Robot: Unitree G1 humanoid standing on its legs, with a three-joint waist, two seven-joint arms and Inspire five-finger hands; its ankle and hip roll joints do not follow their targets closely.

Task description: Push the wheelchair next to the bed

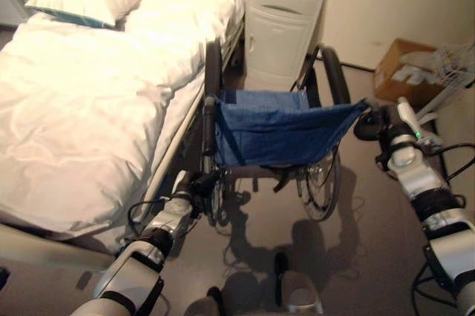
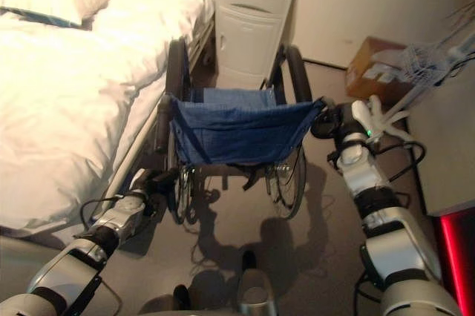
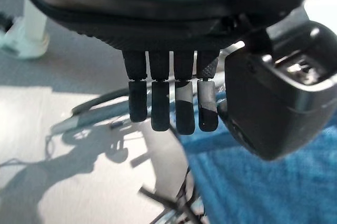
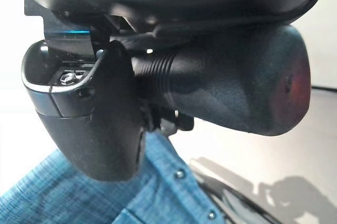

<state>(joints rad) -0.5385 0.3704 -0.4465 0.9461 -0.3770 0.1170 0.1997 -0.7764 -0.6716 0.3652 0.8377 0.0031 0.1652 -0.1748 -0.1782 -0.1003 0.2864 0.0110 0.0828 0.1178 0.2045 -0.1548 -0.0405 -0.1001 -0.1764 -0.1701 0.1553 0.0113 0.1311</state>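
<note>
So the right hand (image 4: 105, 113) is wrapped tight on the push handle (image 4: 231, 87), while the left hand (image 3: 174, 103) hangs with straight fingers, gripping nothing. Just ahead, the wheelchair (image 1: 274, 127) already sits beside the bed (image 1: 89, 108). One-sided pushing could swing it into the cabinet (image 1: 278, 27) beyond.

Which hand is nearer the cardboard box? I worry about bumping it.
Right. The right hand is at the wheelchair handle on the side facing the cardboard box; the left hand is across the chair, beside the bed.
</note>
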